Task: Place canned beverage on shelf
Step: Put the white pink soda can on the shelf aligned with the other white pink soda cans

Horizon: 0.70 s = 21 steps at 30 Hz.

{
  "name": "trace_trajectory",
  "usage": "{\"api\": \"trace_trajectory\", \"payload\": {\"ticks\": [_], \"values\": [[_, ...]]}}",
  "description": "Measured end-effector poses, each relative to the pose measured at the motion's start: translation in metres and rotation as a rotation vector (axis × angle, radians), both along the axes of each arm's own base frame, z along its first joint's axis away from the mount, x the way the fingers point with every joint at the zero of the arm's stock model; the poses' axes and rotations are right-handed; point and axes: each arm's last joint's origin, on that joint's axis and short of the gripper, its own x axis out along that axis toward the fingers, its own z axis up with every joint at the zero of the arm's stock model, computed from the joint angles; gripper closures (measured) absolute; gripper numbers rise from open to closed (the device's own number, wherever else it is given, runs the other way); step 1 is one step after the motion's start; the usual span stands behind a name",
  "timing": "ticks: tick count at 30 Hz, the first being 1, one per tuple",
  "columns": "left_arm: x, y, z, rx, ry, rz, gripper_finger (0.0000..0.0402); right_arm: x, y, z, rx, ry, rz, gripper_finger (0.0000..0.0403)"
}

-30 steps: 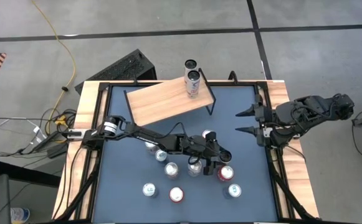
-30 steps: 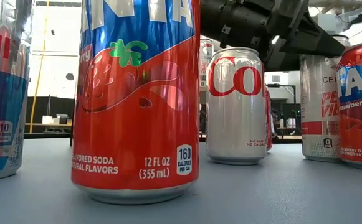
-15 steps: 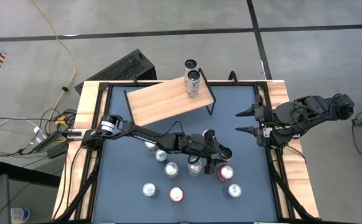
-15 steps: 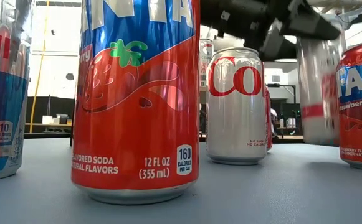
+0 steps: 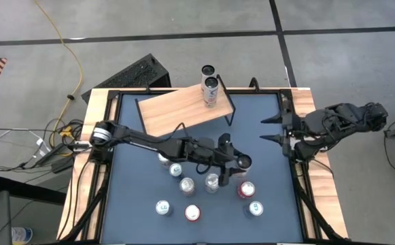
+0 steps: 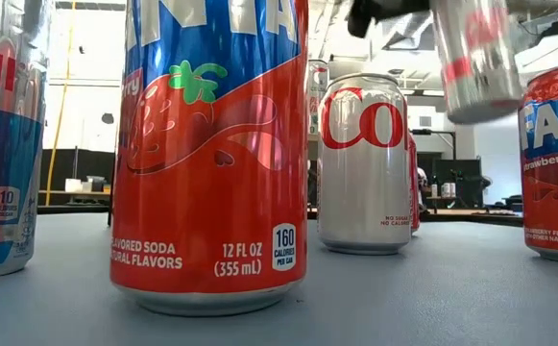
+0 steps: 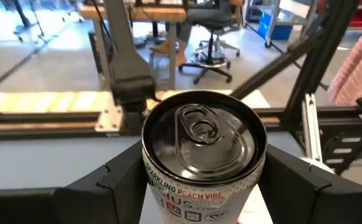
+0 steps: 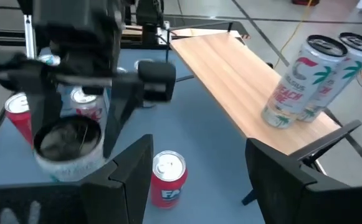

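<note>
High view: shelf (image 5: 183, 109) at bench's far edge, two cans placed; nine remain on bench.
Low view: lifted can (image 6: 471, 58) clear of bench.
Left wrist: left end effector (image 7: 199, 180) clamped on can.
Right wrist: right end effector (image 8: 199, 180) apart, idle.

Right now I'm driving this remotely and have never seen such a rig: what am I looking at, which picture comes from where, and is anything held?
Two dark robot arms work at a blue table. The top picture looks straight down; the low one looks level across the tabletop; the other two come from cameras on each wrist.

The left pincer is shut on a silver can, lifted clear of the table: the low view shows that can hanging in the air. The right pincer waits open at the right edge, holding nothing.

Loose cans stand on the table, among them a red one. At the far side is the wooden shelf with two cans already at its right end.
</note>
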Motion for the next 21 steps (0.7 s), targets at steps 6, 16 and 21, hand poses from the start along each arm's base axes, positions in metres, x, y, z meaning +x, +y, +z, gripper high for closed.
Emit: {"api": "trace_trajectory", "payload": {"ticks": [6, 16, 21], "values": [[-0.028, 0.013, 0.04, 0.139, 0.01, 0.206, 0.0165, -0.003, -0.002, 0.001, -0.007, -0.015, -0.02, 0.0163], [-0.056, 0.074, 0.069, 0.149, 0.078, 0.442, 0.0165, -0.003, -0.002, 0.0, -0.019, -0.005, -0.041, 0.0163], [-0.057, 0.113, 0.06, 0.138, 0.113, 0.506, 0.0165, -0.004, -0.003, -0.001, -0.022, 0.004, -0.041, 0.0163]]}}
